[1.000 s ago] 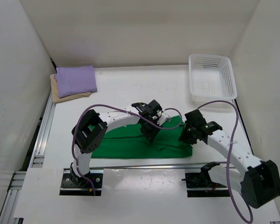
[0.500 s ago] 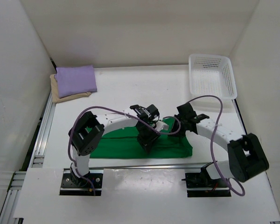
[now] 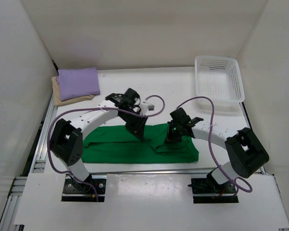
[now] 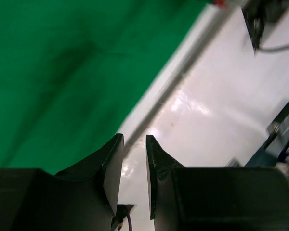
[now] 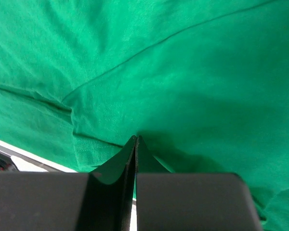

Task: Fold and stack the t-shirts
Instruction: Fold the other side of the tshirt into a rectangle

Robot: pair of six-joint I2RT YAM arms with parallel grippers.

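Note:
A green t-shirt [image 3: 115,147] lies folded into a long band across the near middle of the table. My left gripper [image 3: 139,132] hovers over its middle, jaws a narrow gap apart and empty [image 4: 134,139]; its wrist view shows the shirt [image 4: 62,57] at upper left and bare table under the tips. My right gripper [image 3: 169,139] is shut, tips down against the shirt's right part [image 5: 136,138], with no cloth seen between the fingers; green cloth [image 5: 183,72] fills that view. A folded purple shirt [image 3: 78,82] rests on a folded beige one [image 3: 62,100] at the back left.
A white perforated basket [image 3: 219,79] stands at the back right. White walls enclose the table on three sides. A metal rail [image 3: 43,139] runs along the left edge. Purple cables loop above both arms.
My left gripper has moved left and up, still over the shirt's middle. My right gripper has swung left from over the shirt's right end further onto its right part.

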